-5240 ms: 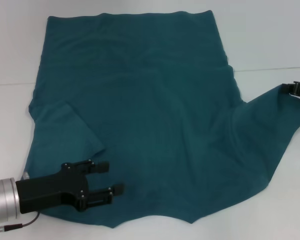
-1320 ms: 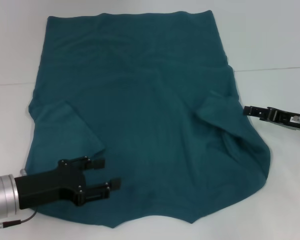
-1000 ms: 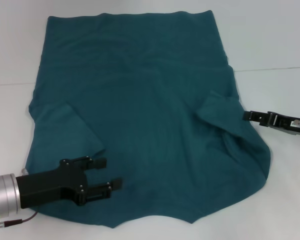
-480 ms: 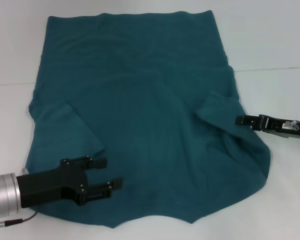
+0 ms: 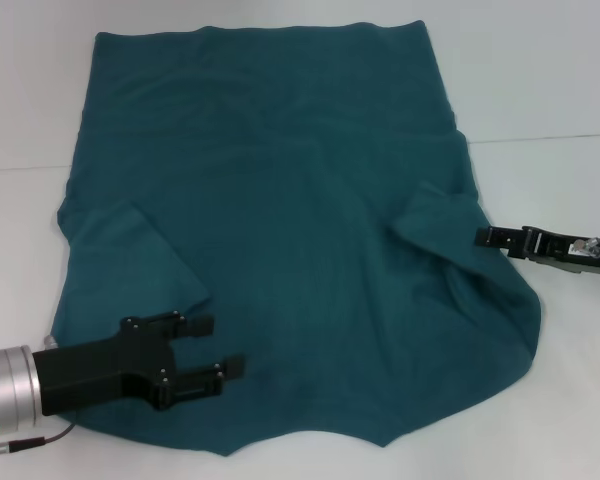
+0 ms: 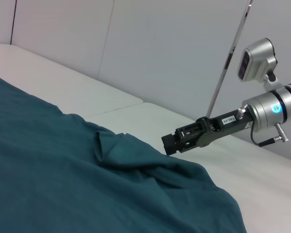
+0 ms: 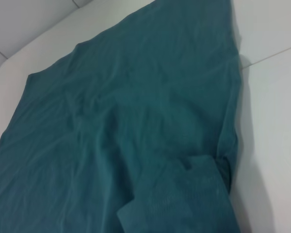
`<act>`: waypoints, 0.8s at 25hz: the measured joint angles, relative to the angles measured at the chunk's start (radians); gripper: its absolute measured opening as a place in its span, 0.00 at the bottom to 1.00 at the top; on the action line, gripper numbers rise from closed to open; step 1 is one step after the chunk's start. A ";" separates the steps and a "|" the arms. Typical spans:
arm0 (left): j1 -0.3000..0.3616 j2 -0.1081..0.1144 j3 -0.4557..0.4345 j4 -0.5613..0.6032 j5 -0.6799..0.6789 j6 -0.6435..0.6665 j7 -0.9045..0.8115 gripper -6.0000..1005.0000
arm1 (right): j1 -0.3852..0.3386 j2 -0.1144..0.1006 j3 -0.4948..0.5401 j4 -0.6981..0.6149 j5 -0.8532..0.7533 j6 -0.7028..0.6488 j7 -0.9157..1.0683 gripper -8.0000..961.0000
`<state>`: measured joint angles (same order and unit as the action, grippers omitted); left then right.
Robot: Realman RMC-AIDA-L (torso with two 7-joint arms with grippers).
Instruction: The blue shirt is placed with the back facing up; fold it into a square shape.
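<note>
Both sleeves were lying folded in on the blue shirt (image 5: 280, 230) by this moment, and that was the change that mattered: five seconds back the right sleeve had been stretched out across the table (image 5: 540, 90) in my right gripper's grip, and now it lay doubled over the body as a small flap. Nearest me, my left gripper (image 5: 212, 356) hovered over the shirt's near left corner, fingers apart and holding nothing, no different from before. Farther out, my right gripper (image 5: 483, 236) sat just beside the folded right sleeve, having let go; whether its fingers were apart I could not tell from here. The shirt lay flat on the white table, back up, so I judged the sleeve step done and the lengthwise folds to come. No lettering or label showed anywhere on the cloth.
</note>
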<state>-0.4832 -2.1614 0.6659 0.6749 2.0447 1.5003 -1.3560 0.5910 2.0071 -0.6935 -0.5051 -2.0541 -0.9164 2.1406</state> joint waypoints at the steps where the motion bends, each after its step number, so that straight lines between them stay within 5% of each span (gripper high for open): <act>1: 0.000 0.000 0.000 0.000 0.000 0.001 0.000 0.75 | 0.000 0.000 -0.001 0.001 0.000 0.001 0.000 0.75; 20: 0.000 0.000 -0.002 0.002 0.000 0.006 0.000 0.75 | -0.013 0.015 0.007 -0.010 0.019 -0.017 -0.025 0.65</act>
<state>-0.4828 -2.1614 0.6636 0.6764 2.0447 1.5065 -1.3559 0.5785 2.0218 -0.6867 -0.5150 -2.0352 -0.9334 2.1156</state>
